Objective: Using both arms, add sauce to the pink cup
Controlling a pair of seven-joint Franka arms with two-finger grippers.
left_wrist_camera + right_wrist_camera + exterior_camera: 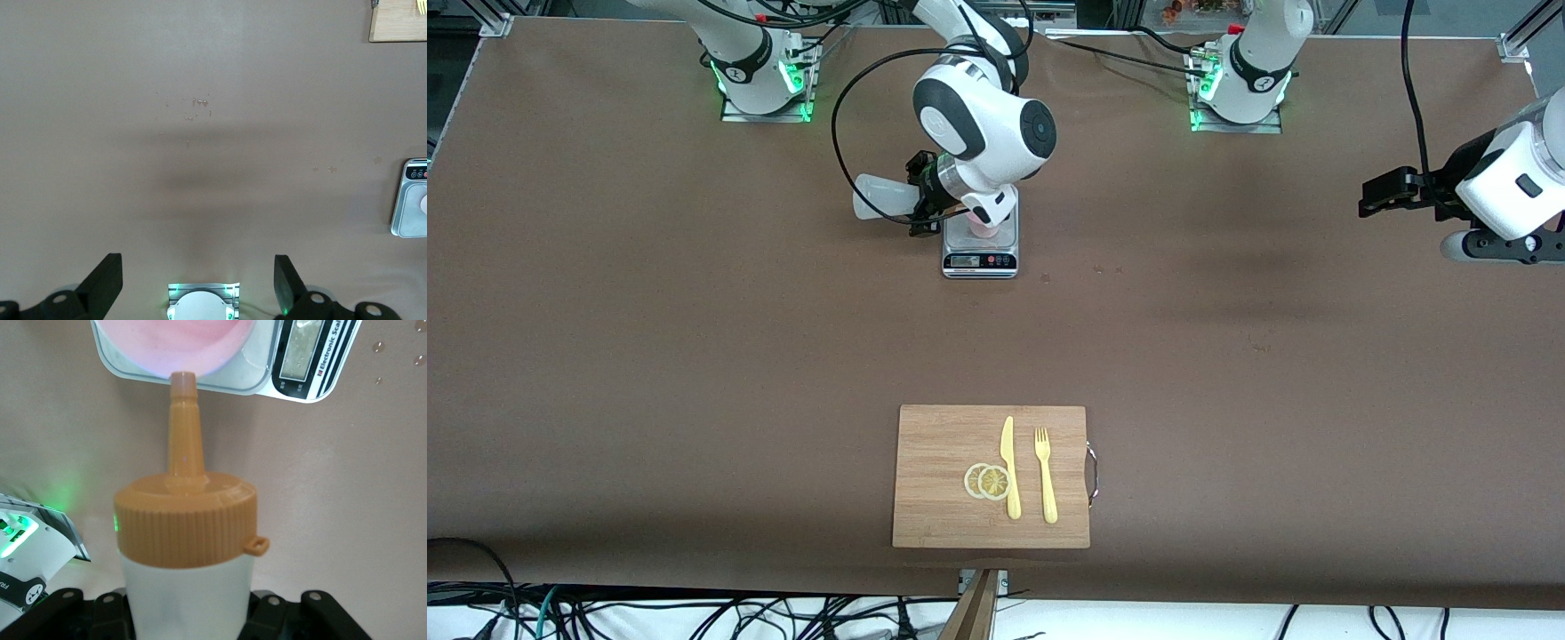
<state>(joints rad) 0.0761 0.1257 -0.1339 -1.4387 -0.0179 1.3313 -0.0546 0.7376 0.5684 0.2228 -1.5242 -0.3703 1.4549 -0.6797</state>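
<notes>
Your right end effector (pixel 927 203) is clamped on the sauce (pixel 882 196), holding the bottle tipped on its side in the air beside the scale (pixel 980 252). In the right wrist view the sauce's orange nozzle (pixel 184 427) points at the pink cup (pixel 175 345), with its tip at the cup's rim; you cannot tell from here whether the tip touches the rim or hangs just above it. The pink cup stands on the scale's steel plate, and in the front view it is almost wholly hidden by the right arm's wrist, so only a sliver of pink shows there. The scale's display faces the front camera.

Your left end effector (pixel 1383 191) waits in the air toward the left arm's end of the table (pixel 649 356), well apart from the scale, with its fingers (pixel 100 280) spread wide and nothing between them.

Nearer to the front camera than the scale lies a cutting board (pixel 943 444) carrying two lemon slices (pixel 987 481), a yellow knife (pixel 1009 467) and a yellow fork (pixel 1045 476).
</notes>
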